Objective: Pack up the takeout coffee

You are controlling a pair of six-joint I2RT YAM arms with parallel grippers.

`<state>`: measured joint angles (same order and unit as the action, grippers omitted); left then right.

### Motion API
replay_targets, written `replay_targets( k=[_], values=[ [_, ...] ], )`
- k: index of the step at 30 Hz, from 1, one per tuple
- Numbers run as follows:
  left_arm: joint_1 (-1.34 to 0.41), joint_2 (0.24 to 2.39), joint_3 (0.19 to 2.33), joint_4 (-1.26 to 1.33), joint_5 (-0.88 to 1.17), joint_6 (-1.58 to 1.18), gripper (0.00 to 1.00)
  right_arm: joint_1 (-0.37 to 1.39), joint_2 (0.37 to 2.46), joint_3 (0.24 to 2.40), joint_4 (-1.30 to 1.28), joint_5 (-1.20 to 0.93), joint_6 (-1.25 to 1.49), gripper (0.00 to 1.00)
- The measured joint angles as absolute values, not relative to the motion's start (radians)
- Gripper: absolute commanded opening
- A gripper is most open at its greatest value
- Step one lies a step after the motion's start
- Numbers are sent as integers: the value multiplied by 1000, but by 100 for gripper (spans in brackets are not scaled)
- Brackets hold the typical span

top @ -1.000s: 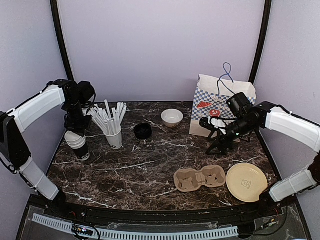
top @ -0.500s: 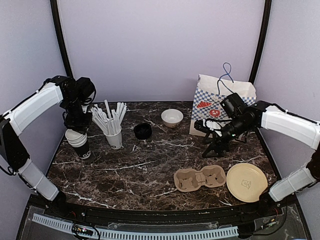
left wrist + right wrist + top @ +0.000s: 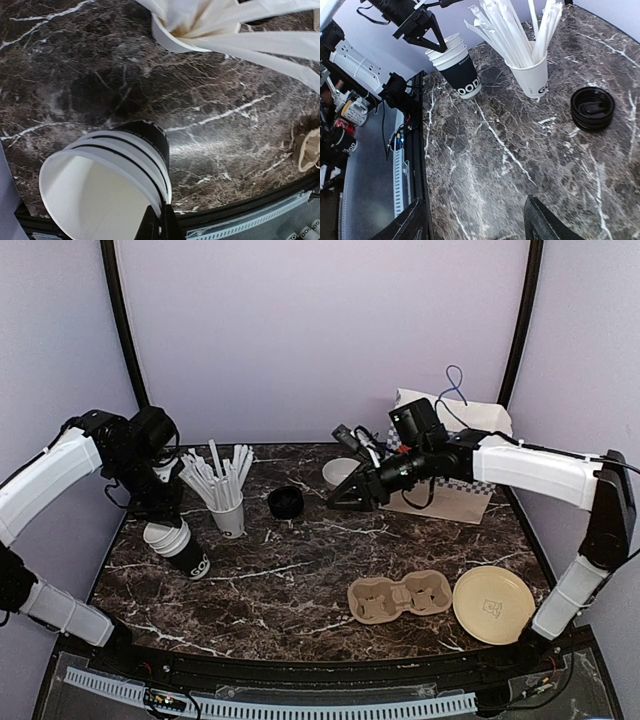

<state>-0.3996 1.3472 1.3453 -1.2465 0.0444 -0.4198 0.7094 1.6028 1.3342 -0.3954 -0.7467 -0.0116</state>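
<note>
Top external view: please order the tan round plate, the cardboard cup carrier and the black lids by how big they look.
Largest: tan round plate and cardboard cup carrier, about alike, so unranked; carrier wider, plate deeper.
Smallest: black lids.

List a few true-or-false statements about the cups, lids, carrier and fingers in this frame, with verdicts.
1. The left fingers pinch the rim of the stack of black cups. True.
2. The stack stands upright. False: it leans.
3. The black lids sit on the cups. False: they lie on the table near the white cup of sticks.
4. The cardboard carrier holds no cups. True.
5. The right fingers grip a lid. False: they are open and empty.
</note>
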Motion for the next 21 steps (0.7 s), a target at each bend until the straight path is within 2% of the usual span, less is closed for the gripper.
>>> replay_targets(
  k=[3,6,7,13,21],
  values=[
    [-435,1303,1328,-1221,126,-431,0,772,1694,1365,-319,-746,99,76],
    [-489,1267,1328,-1187,210,-443,0,840,1767,1423,-314,-731,109,96],
    [-511,1254,1328,-1169,247,-447,0,872,1792,1460,-326,-715,74,98],
    [-557,1224,1311,-1108,397,-456,0,1020,1837,1610,-386,-600,-137,99],
    [-578,1225,1305,-1047,518,-461,0,1064,1890,1685,-396,-548,-212,99]
  ],
)
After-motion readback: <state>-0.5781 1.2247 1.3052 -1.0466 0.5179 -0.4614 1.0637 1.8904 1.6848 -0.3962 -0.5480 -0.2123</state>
